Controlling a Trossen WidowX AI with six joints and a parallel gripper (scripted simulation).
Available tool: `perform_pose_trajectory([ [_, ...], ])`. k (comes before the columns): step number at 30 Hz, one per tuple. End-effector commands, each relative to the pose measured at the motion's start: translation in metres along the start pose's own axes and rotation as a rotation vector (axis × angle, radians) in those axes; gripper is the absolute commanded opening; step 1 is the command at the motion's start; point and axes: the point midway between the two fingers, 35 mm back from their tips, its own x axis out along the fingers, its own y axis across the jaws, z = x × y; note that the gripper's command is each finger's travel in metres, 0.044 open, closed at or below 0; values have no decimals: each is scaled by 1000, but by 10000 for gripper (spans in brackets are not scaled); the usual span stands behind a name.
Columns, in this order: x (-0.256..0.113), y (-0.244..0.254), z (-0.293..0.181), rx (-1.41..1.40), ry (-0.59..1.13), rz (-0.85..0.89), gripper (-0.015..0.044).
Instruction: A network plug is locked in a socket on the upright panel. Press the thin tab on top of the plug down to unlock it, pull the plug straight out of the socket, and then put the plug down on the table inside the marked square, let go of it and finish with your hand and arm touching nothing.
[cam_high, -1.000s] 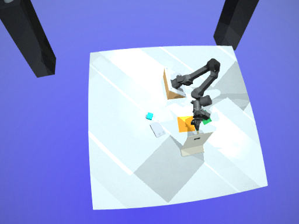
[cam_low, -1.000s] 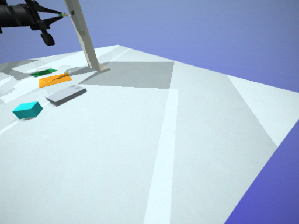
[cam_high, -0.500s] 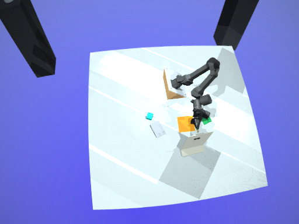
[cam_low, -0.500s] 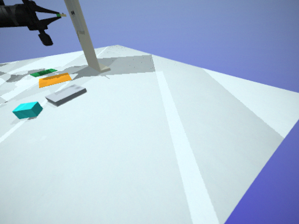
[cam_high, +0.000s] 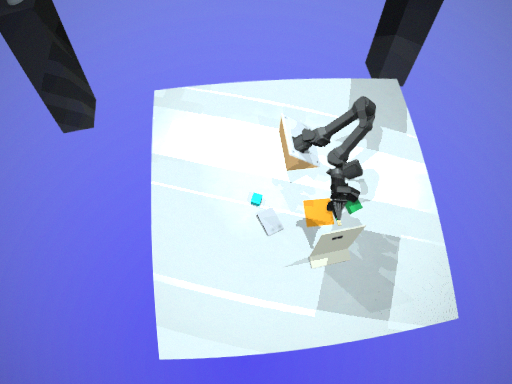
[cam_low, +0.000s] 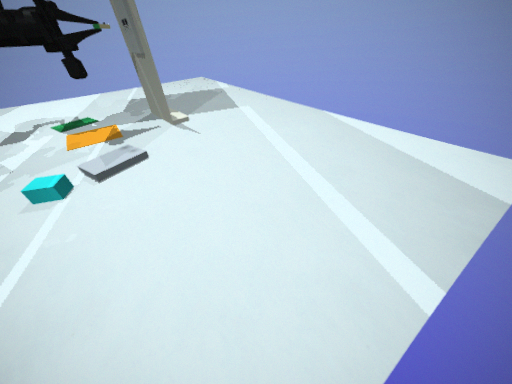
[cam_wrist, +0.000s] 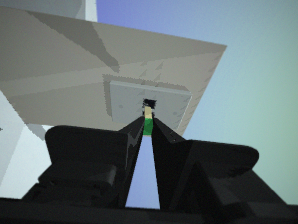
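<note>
The small plug (cam_high: 339, 223) (cam_low: 105, 26) (cam_wrist: 148, 112), green with a cream front, is out of the socket. My gripper (cam_high: 338, 218) (cam_low: 98, 26) (cam_wrist: 148, 121) is shut on it. In the exterior view a short gap shows between the plug's front and the upright beige panel (cam_high: 325, 242) (cam_low: 150, 82) (cam_wrist: 60, 65). The dark socket opening (cam_high: 337, 238) (cam_low: 125, 22) (cam_wrist: 149, 103) is right ahead of the plug. The plug's tab cannot be made out. A flat orange square (cam_high: 317, 213) (cam_low: 92, 137) lies on the table below, beside the gripper. A green patch (cam_high: 354, 206) (cam_low: 75, 125) lies on its other side.
A grey slab (cam_high: 270, 222) (cam_low: 115, 162) and a cyan block (cam_high: 256, 199) (cam_low: 47, 189) lie beyond the orange square, away from the green patch. A brown-sided box (cam_high: 300, 164) stands under the arm's base. The panel's foot (cam_high: 330, 258) (cam_low: 178, 118) rests on the table.
</note>
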Motion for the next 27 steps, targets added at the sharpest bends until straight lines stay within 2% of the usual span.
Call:
perform_pose_trajectory([
  [1,-3,2,-2,3,8,3,0],
  [27,-14,2,-2,3,8,3,0],
])
